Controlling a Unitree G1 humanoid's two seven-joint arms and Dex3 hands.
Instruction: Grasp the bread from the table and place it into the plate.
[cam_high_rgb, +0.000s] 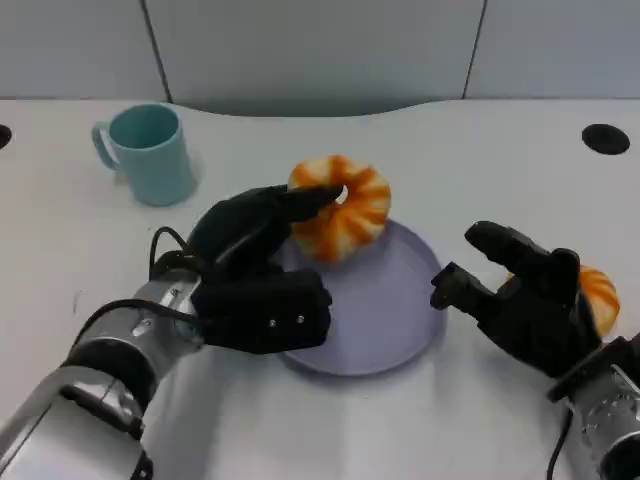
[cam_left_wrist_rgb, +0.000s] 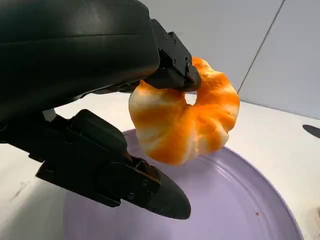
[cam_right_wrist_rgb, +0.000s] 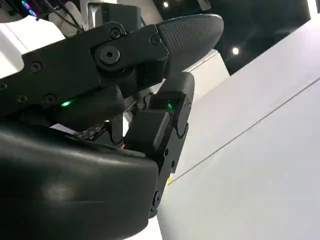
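A ring-shaped orange and white bread (cam_high_rgb: 342, 208) hangs over the far edge of the lavender plate (cam_high_rgb: 385, 320). My left hand (cam_high_rgb: 255, 270) holds it up on one fingertip. In the left wrist view the bread (cam_left_wrist_rgb: 185, 120) is clear of the plate (cam_left_wrist_rgb: 240, 210), tilted, with a fingertip (cam_left_wrist_rgb: 172, 67) hooked in its hole. To the right of the plate my right hand (cam_high_rgb: 525, 295) hovers with fingers apart and holds nothing. A second orange bread (cam_high_rgb: 600, 296) lies just behind it, partly hidden. The right wrist view shows my right hand's fingers (cam_right_wrist_rgb: 165, 115) against a pale wall.
A teal mug (cam_high_rgb: 150, 152) stands at the back left of the white table. A dark round hole (cam_high_rgb: 605, 138) sits in the tabletop at the far right. The table's far edge runs along a grey wall.
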